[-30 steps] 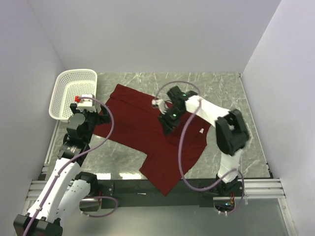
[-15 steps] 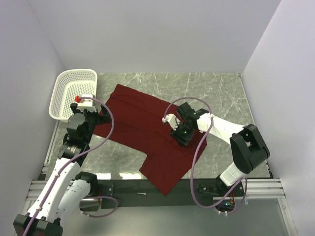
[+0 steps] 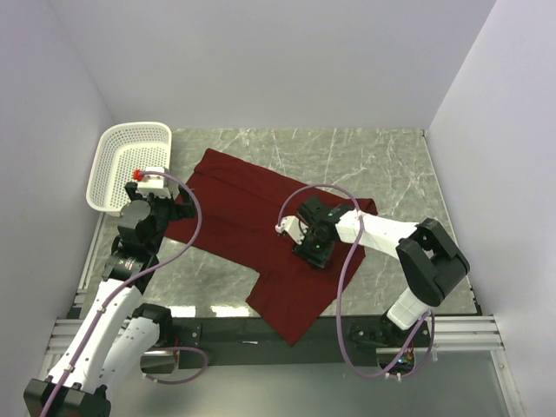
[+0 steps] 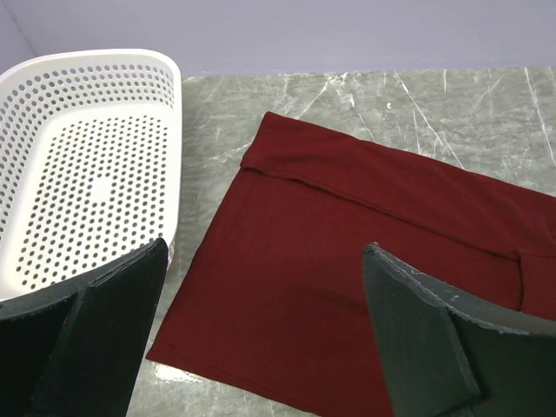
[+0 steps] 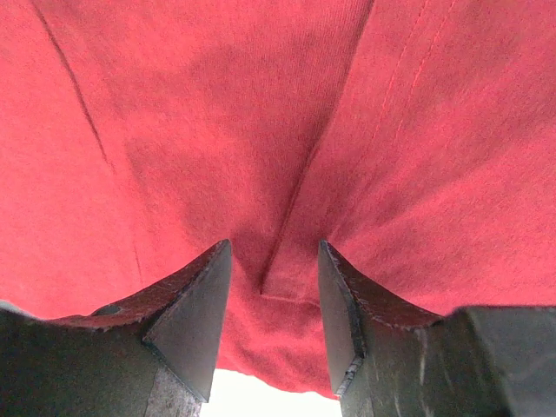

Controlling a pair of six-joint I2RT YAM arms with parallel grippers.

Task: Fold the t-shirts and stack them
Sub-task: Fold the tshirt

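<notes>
T-shirt (image 3: 239, 217), plain maroon, spread over the middle of the marbled desk (image 3: 391, 165) as seen from above, near corner hanging past the desk's front edge. White perforated basket (image 3: 130, 161) at the far left corner, just beside the cloth's left edge. Left gripper (image 3: 169, 207) above that left edge, set wide, holding nothing. Right gripper (image 3: 311, 250) down on the cloth, right of centre.

From the left wrist: left gripper (image 4: 262, 252) gaping wide over the t-shirt (image 4: 347, 217), nothing between the dark fingers (image 4: 104, 330). Folded band along the shirt's far edge. Basket (image 4: 165, 87) to the left, close to the cloth. Grey marbled desk (image 4: 434, 104) beyond.

From the right wrist: right gripper (image 5: 272, 261) at a narrow, part-way gap, fingertips (image 5: 195, 304) pressed down onto the t-shirt (image 5: 200, 104). Raised crease running down into the gap, clear of both inner faces, so not clamped.
</notes>
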